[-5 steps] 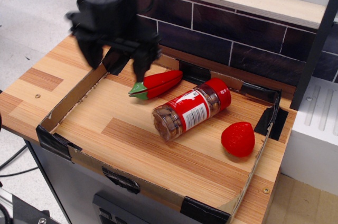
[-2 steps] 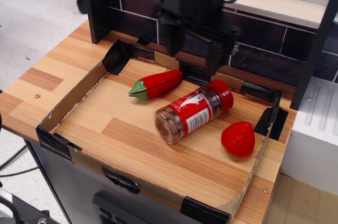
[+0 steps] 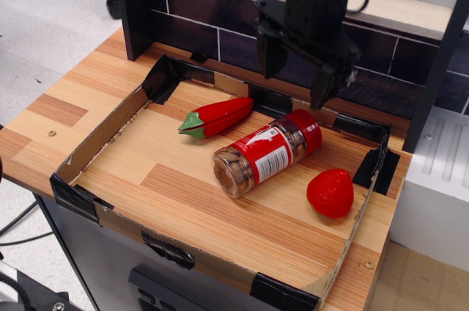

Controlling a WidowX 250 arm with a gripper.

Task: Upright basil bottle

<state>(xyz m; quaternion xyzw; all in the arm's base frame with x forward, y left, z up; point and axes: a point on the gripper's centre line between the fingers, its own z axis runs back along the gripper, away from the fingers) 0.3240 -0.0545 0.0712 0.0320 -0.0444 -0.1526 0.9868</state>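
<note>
The gripper point(image 3: 297, 85) was observed above the rear edge of the cardboard tray point(image 3: 95, 146), in front of the dark tiled back wall point(image 3: 220, 17). Its two black fingers were spread wide apart, one at the left point(image 3: 267, 58) and one at the right point(image 3: 322, 89), with clear space between them. Nothing was held between the fingers, and neither finger was in contact with any object. The right finger's tip stood just above and behind the red cap of the basil bottle point(image 3: 267, 152), with a visible gap between the two.

The basil bottle lay on its side on the wooden floor of the tray, near the centre. Its red cap pointed toward the rear right and its clear base, showing brownish contents, pointed toward the front left. The red-and-white label faced upward.

A red toy pepper point(image 3: 216, 117) with a green stem lay to the left of the bottle, near it but not touching. A red toy strawberry point(image 3: 330, 193) rested to the right of the bottle, near the tray's right wall, also apart from it.
</note>
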